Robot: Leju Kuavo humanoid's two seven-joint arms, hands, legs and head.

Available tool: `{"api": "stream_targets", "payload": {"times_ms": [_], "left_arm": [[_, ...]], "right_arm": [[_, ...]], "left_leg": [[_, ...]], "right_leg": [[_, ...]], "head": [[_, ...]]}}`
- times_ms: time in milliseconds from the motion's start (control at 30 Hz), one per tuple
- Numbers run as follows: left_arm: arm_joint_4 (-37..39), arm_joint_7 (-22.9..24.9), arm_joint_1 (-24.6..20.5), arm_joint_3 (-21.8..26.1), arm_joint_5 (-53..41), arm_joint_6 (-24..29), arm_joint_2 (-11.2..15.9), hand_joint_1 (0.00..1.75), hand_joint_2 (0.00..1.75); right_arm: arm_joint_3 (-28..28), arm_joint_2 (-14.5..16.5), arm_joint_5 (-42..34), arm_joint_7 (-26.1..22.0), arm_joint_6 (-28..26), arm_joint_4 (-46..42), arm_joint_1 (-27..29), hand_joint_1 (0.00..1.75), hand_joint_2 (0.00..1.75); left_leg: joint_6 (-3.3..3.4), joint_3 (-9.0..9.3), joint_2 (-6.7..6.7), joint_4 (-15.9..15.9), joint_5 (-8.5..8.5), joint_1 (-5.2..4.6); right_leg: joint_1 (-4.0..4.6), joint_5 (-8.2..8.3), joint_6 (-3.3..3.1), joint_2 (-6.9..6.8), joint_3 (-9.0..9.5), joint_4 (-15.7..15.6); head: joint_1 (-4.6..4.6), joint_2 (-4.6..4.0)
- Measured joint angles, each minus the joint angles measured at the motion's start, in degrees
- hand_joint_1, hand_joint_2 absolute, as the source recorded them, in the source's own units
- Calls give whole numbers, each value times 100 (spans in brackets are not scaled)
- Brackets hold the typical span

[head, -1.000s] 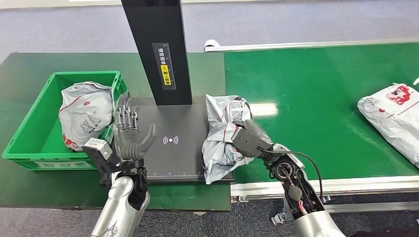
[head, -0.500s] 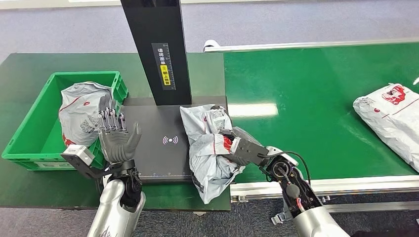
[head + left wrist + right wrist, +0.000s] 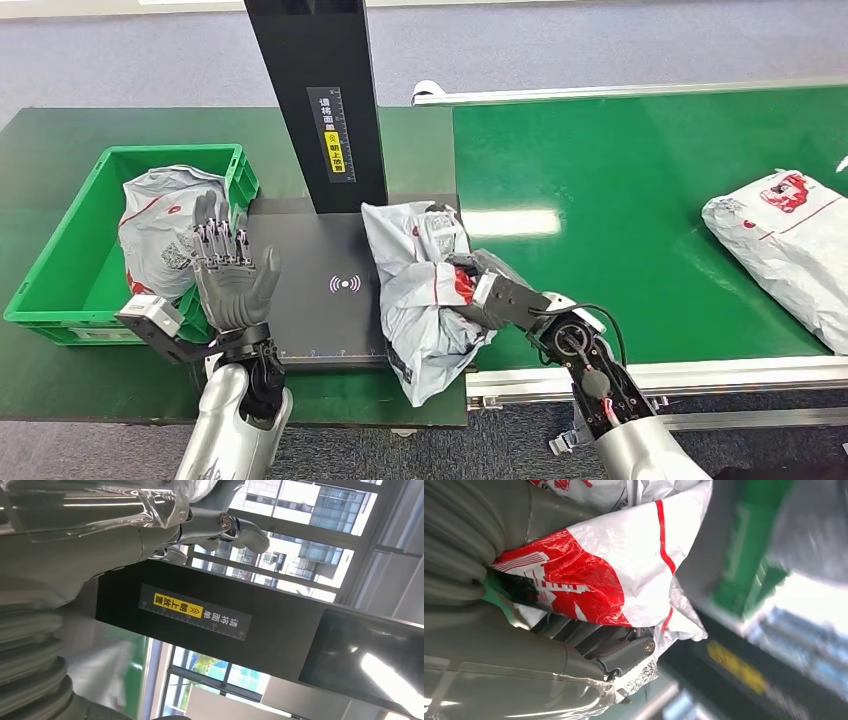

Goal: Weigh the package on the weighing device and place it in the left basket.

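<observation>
While the right hand (image 3: pixel 487 297) grips a crumpled, glossy white-and-red plastic package (image 3: pixel 425 290) at lower centre of the head view, its dark fingers (image 3: pixel 589 637) dig into the film, which bulges around them. That package is held above the right part of the flat matte black scale (image 3: pixel 325 290), overhanging its near edge. Left of it the left hand (image 3: pixel 230 275) stands upright, fingers spread, holding nothing. Farther left, a ribbed green plastic basket (image 3: pixel 60 265) holds another bag (image 3: pixel 165 225). Behind rises a black post (image 3: pixel 320 100).

Looks like a parcel-sorting / logistics test stn. Green conveyor belt (image 3: pixel 640 190) w/ metal rails, black weighing device (image 3: pixel 340 290) w/ upright scanner column (image 3: pixel 320 100), green basket (image 3: pixel 60 260) for sorted bags, grey carpet floor (image 3: pixel 600 45).
</observation>
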Motion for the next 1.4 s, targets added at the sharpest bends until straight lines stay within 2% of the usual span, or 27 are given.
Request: {"api": "stream_targets", "payload": {"times_ms": [33,133,267,867,967,1167,1400], "left_arm": [[-21,0,31,4,0,-13,-3,0,175],[-66,1,102,21,-2,-47,-8,0,175],[-70,24,130,30,-39,-85,-8,0,175],[-67,50,140,-25,-153,-150,-8,0,175],[-63,103,138,-110,-317,-289,0,0,175],[50,427,74,-489,-774,-1003,54,0,175],[175,450,13,-652,-846,-1042,91,0,175]], "right_arm": [[-53,18,-26,77,-220,-85,7,0,175],[-255,78,-2,426,-893,-305,12,0,175],[-484,120,35,677,-1237,-464,56,0,175],[-714,166,-140,747,-1188,-515,102,0,175],[-743,179,-308,665,-1118,-515,102,0,175],[-886,261,-636,508,-1189,-627,103,0,175],[-958,290,-665,489,-1212,-706,105,0,175]], "left_leg": [[0,0,0,0,0,0],[0,0,0,0,0,0],[0,0,0,0,0,0],[0,0,0,0,0,0],[0,1,0,0,0,0],[0,1,2,1,0,0],[0,1,2,0,0,0]], "right_leg": [[0,0,0,0,0,0],[0,0,0,0,-1,0],[0,0,0,0,0,-1],[0,0,0,0,0,-1],[0,0,0,0,-1,-1],[-1,0,0,0,-1,-1],[-1,0,0,1,-1,0]], "head": [[0,0],[1,-1],[1,0],[0,-1],[0,-1],[1,0],[0,-1]]}}
